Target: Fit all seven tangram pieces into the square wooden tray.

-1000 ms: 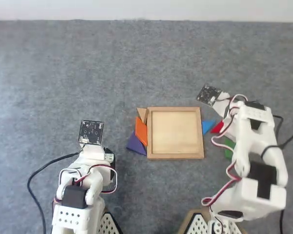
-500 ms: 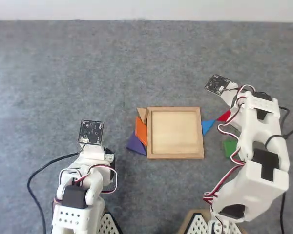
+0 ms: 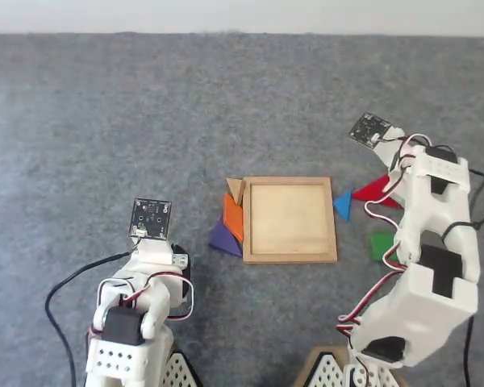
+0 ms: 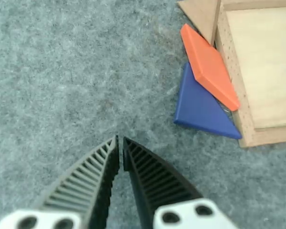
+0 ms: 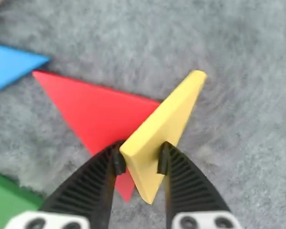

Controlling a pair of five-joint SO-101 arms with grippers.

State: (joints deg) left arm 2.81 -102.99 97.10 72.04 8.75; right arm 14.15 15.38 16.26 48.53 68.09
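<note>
The square wooden tray (image 3: 289,181) lies in the middle of the grey mat with nothing inside it. Against its left side lie a wooden triangle (image 3: 236,189), an orange parallelogram (image 3: 232,218) and a dark blue triangle (image 3: 223,238). To its right lie a light blue triangle (image 3: 342,206), a red triangle (image 3: 374,190) and a green piece (image 3: 381,244). My right gripper (image 5: 139,160) is shut on a yellow piece (image 5: 167,124), held just over the red triangle (image 5: 93,107). My left gripper (image 4: 120,143) is shut on nothing above bare mat, short of the dark blue triangle (image 4: 200,112).
The right arm (image 3: 431,210) stands over the pieces right of the tray and covers part of the green piece. The left arm (image 3: 141,298) sits at the near left. Open mat stretches behind the tray and to its far left.
The right arm has swung back and to the right, away from the tray, uncovering the red triangle and more of the green piece. The left arm has kept still.
</note>
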